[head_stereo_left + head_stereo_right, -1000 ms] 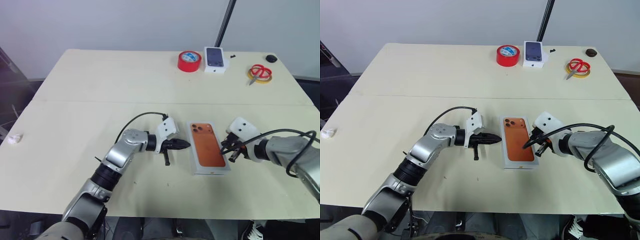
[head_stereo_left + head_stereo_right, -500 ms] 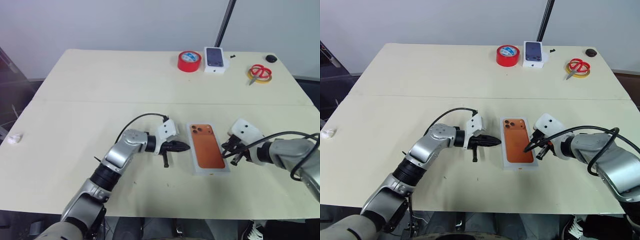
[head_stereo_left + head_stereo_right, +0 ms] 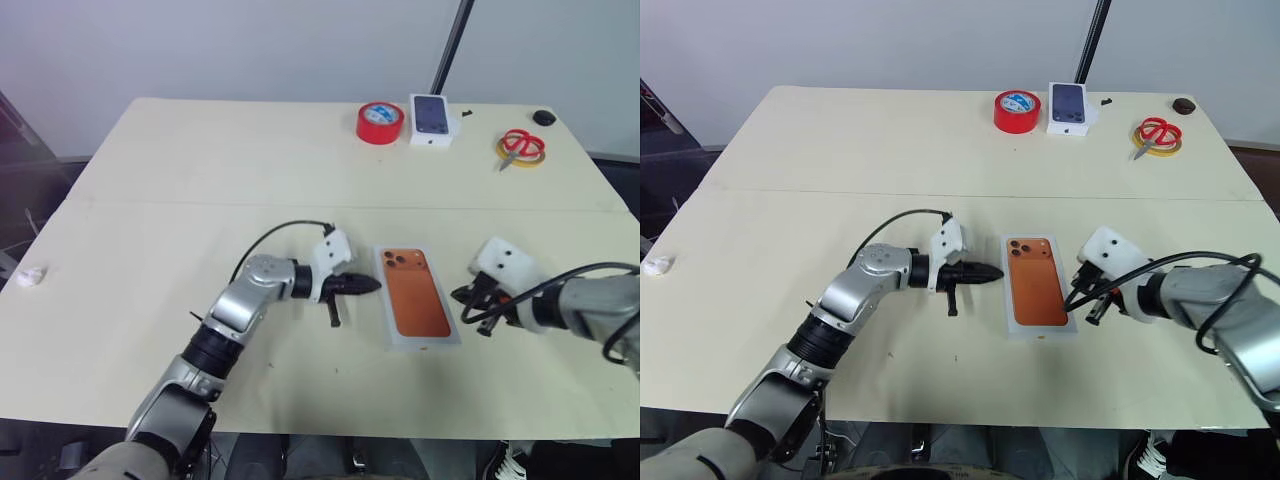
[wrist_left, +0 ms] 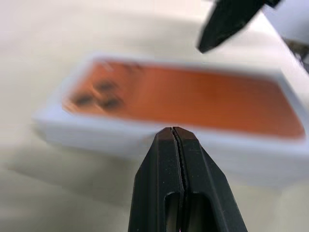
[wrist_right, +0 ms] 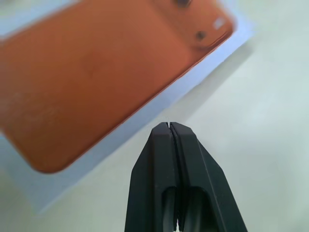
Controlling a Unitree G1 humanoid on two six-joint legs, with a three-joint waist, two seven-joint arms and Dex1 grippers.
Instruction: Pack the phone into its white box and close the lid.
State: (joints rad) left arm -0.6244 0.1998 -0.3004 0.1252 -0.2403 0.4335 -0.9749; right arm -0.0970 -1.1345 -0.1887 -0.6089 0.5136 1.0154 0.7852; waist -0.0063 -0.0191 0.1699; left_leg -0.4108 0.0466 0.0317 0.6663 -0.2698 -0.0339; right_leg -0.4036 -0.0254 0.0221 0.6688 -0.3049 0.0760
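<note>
Left hand [image 3: 372, 285] pressed together, level beside white box [image 3: 392, 335], right hand [image 3: 458, 295] pinched empty

On the cream table [image 3: 180, 170], a red tape roll [image 3: 380, 122] sits at twelve o'clock, a small white carton [image 3: 431, 119] just beside it. Red scissors [image 3: 520, 146] lie at one o'clock. A crumpled white scrap [image 3: 27, 277] rests at nine o'clock.

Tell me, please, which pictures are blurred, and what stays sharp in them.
Left wrist view: the phone and the box are blurred, while the shut left pincer is sharp. Right wrist view: the phone looks soft, and the shut right pincer is sharp. Both eye views are sharp across the table.
</note>
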